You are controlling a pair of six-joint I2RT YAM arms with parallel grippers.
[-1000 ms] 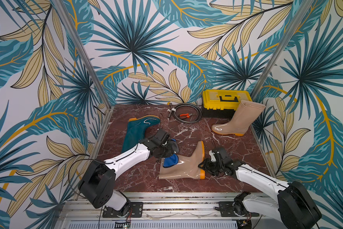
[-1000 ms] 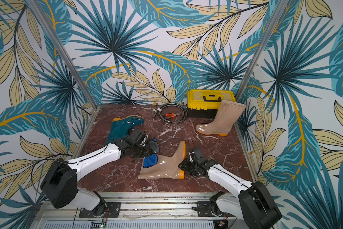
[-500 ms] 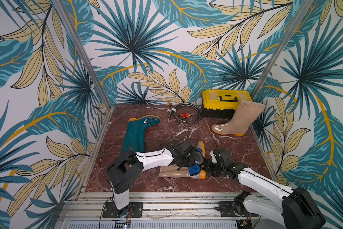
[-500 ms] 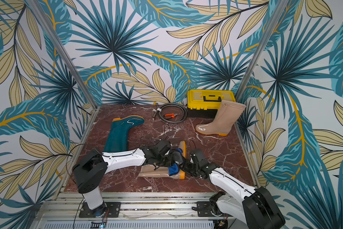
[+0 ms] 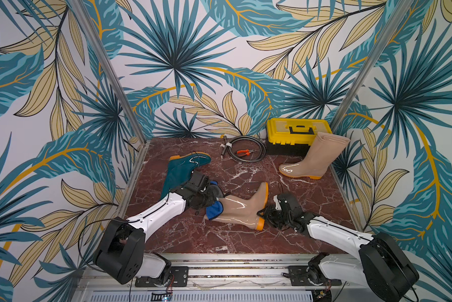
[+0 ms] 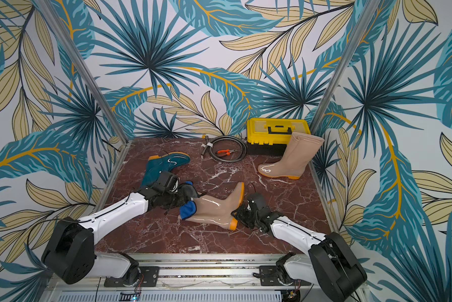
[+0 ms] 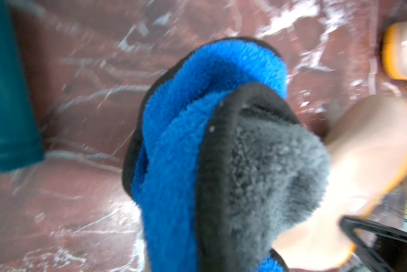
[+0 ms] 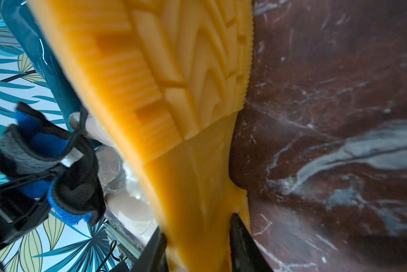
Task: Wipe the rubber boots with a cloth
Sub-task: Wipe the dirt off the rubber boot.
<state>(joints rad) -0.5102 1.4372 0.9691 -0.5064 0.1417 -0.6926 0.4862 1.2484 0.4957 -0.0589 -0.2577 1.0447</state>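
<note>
In both top views a yellow toolbox (image 5: 298,129) sits at 1 o'clock on the red marble table (image 5: 219,240). Its lid is shut, so nobody can see what is inside. Just beside it, at 12 o'clock, lies a coiled black cable (image 5: 263,153) with orange pliers (image 5: 241,152) inside the ring. The standing tan boot (image 5: 316,159) is upright at 2 o'clock and hides one corner of the toolbox. The teal boot (image 5: 183,167) lies flat at 10 o'clock, and the left arm crosses over its leg part.

The lying tan boot (image 5: 240,209) is on its side near the middle, with its orange sole facing 3 o'clock. The cloth (image 5: 213,210) touches its open end, at 9 o'clock. The left claw (image 5: 211,201) is clenched on the cloth. The right claw (image 5: 268,213) is at the boot's heel.

The left wrist view is blurry. The cloth (image 7: 197,141), blue with a gray side and black edge, fills the middle and hides the fingers. The lying tan boot (image 7: 367,153) is right behind it.

In the right wrist view two black fingers (image 8: 242,242) squeeze the orange heel of the lying tan boot (image 8: 162,94) from both sides. The cloth (image 8: 44,143) shows past the sole.
</note>
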